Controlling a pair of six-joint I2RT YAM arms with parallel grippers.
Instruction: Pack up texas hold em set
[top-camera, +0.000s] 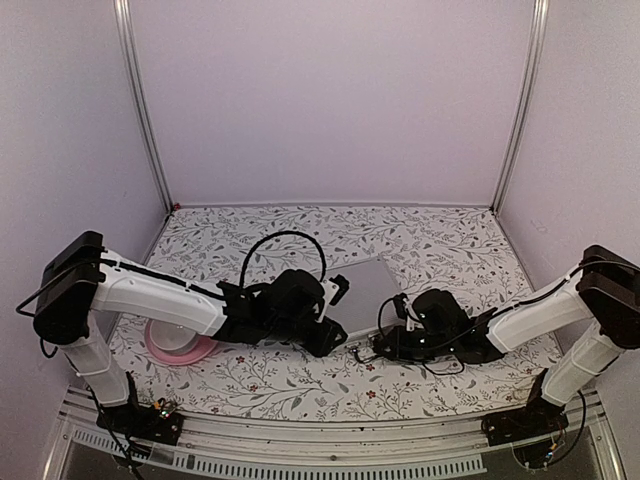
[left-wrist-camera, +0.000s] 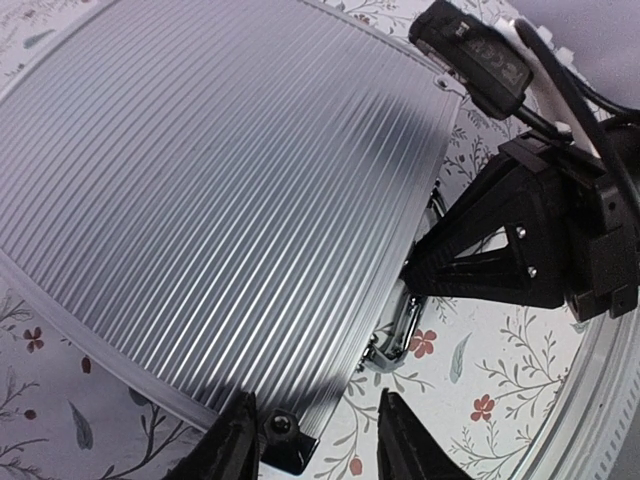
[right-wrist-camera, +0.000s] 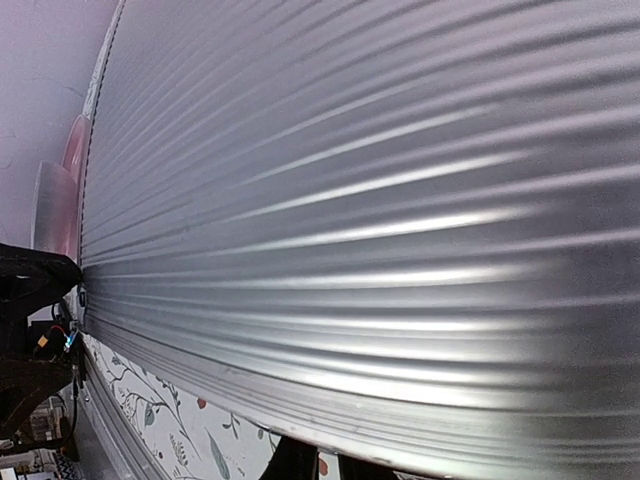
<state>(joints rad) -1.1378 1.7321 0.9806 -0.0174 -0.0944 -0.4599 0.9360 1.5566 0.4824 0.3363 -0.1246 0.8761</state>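
From above, one closed silver case (top-camera: 365, 285) lies flat on the flowered table (top-camera: 440, 240), with both grippers at its near edge; one pink plate (top-camera: 197, 353) holding one white bowl (top-camera: 172, 338) sits to the left. The left wrist view shows the single metal handle (left-wrist-camera: 398, 332) on that edge, just beside the right gripper (left-wrist-camera: 408, 272), whose fingers are nearly together. I cannot tell whether they hold anything. The left gripper (left-wrist-camera: 318, 430) is part open, with the case's black corner between its tips, though a pinch is not clear. The right wrist view is filled by the ribbed lid.
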